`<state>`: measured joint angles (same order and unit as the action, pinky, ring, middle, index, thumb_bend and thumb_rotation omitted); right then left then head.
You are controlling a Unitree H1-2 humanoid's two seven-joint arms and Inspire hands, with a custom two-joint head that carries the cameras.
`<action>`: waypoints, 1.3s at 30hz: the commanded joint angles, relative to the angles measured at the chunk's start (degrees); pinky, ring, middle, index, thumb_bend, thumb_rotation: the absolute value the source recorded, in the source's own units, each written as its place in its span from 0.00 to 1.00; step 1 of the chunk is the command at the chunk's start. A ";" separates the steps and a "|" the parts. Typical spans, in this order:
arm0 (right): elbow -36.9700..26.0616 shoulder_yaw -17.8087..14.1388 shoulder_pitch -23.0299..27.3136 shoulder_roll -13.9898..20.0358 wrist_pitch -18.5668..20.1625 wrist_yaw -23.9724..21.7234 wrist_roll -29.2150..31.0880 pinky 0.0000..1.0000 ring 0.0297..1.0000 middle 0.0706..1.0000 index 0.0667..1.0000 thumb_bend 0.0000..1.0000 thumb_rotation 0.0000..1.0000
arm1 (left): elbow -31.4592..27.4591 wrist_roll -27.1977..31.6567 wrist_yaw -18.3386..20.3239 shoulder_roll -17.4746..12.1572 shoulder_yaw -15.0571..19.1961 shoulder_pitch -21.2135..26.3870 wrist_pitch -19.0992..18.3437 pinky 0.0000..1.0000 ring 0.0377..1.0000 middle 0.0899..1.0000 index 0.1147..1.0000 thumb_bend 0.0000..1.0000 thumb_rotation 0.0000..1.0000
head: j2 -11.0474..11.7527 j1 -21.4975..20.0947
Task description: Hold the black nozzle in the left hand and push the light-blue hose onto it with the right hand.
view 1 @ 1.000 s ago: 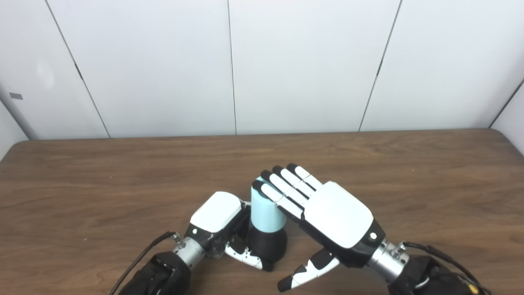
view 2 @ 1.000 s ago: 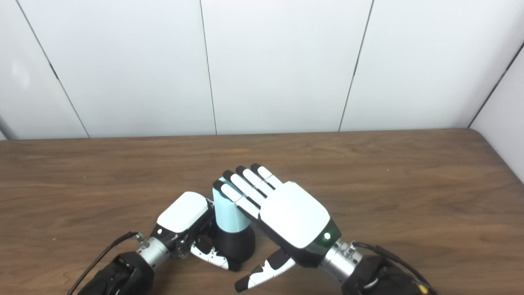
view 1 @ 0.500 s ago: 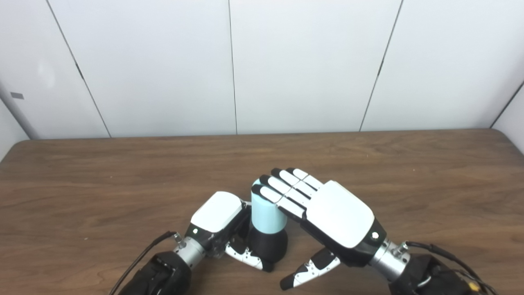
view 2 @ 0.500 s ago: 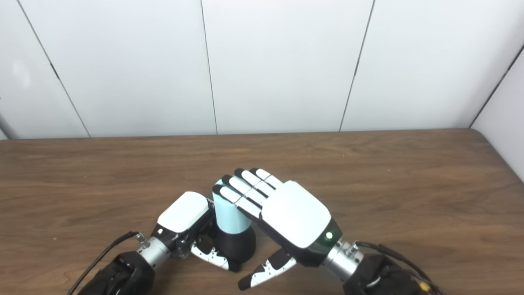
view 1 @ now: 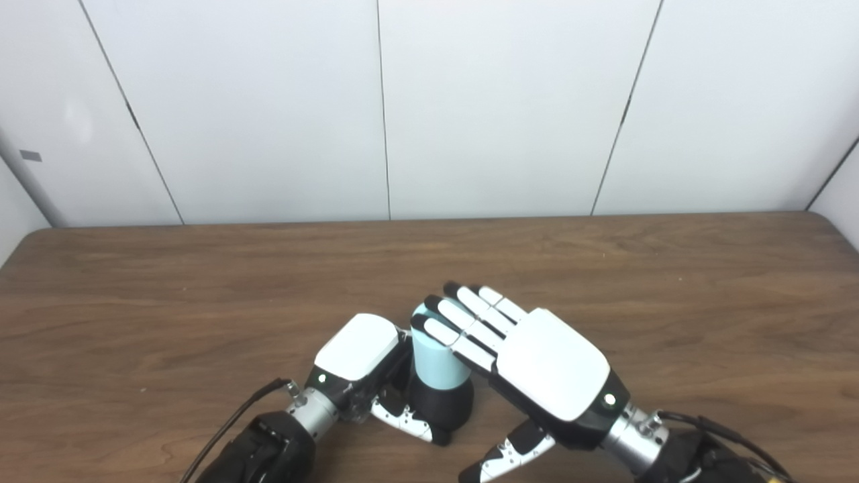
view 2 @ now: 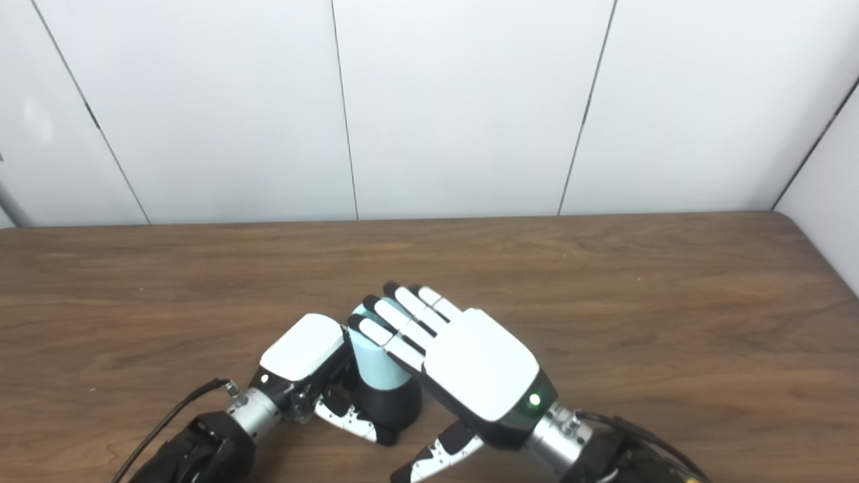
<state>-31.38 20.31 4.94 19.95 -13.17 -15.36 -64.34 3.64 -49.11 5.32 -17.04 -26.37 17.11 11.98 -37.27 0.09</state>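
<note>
A black nozzle (view 1: 443,408) stands upright on the wooden table (view 1: 201,302) near the front edge. My left hand (view 1: 359,365) is wrapped around its left side, thumb across its base. A short light-blue hose (view 1: 433,355) sits on top of the nozzle. My right hand (view 1: 530,362) lies flat over the hose, its fingers (view 1: 463,322) straight and resting on the hose's top, thumb hanging free below. The hose's top end is mostly hidden under those fingers.
White wall panels (view 1: 382,107) rise behind the table's far edge. The table's right corner (view 2: 785,221) shows in the right eye view. A black cable (view 1: 235,416) runs along my left forearm.
My right hand has come lower with its flat fingers on the hose top, and the hose now sits lower on the nozzle, with less blue showing. The left hand has kept still.
</note>
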 commanded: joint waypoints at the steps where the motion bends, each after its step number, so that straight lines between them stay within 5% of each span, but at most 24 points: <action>1: 2.49 0.83 -1.93 1.48 0.33 -5.65 -2.50 0.93 0.99 0.98 0.92 0.82 0.72 | -0.56 0.31 1.46 -0.28 -0.46 -0.02 0.20 0.13 0.15 0.42 0.41 0.52 0.00 | -0.08 0.08; 5: 2.48 0.60 -1.89 1.25 0.48 -5.29 -2.20 0.93 0.99 0.98 0.93 0.82 0.72 | -0.45 0.19 1.39 -0.30 -0.53 0.04 0.30 0.13 0.15 0.33 0.42 0.51 0.00 | 0.02 0.10; 9: 2.55 0.17 -1.63 1.07 0.35 -4.13 -1.80 0.93 0.99 0.98 0.92 0.81 0.73 | -0.22 0.35 1.21 -0.18 -0.48 0.05 0.40 0.12 0.14 0.41 0.41 0.52 0.00 | 0.08 0.16; 22: 2.80 -0.57 -1.72 0.70 -0.37 -1.85 0.27 0.94 0.99 0.98 0.93 0.81 0.71 | -0.25 0.12 1.19 -0.18 -0.44 0.02 0.18 0.13 0.14 0.42 0.41 0.52 0.00 | 0.05 0.18; 24: 2.92 -0.45 -2.02 0.72 -0.48 -1.66 0.40 0.92 0.98 0.97 0.92 0.82 0.69 | -0.20 0.30 1.24 -0.19 -0.41 0.04 0.25 0.13 0.14 0.34 0.42 0.51 0.00 | -0.01 0.12; 27: 2.82 -0.21 -2.37 0.77 -0.32 -2.00 0.10 0.92 0.99 0.97 0.92 0.82 0.69 | -0.27 0.45 1.40 -0.23 -0.41 0.04 0.25 0.13 0.14 0.41 0.41 0.52 0.00 | -0.01 0.15; 32: 2.75 0.11 -3.08 0.71 0.01 -2.59 -0.42 0.91 0.99 0.98 0.92 0.82 0.70 | -0.17 0.47 1.28 -0.29 -0.42 0.08 0.44 0.12 0.14 0.35 0.42 0.51 0.00 | -0.02 0.15; 39: 2.96 0.52 -3.81 0.62 -0.19 -2.87 -1.62 0.93 0.99 0.98 0.92 0.79 0.73 | -0.24 0.65 1.36 -0.30 -0.36 0.04 0.42 0.13 0.15 0.42 0.41 0.52 0.00 | -0.04 0.16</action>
<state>-30.77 19.84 3.53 19.02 -13.31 -13.77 -63.54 3.65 -48.99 5.35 -17.01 -26.37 17.13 12.01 -37.27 0.18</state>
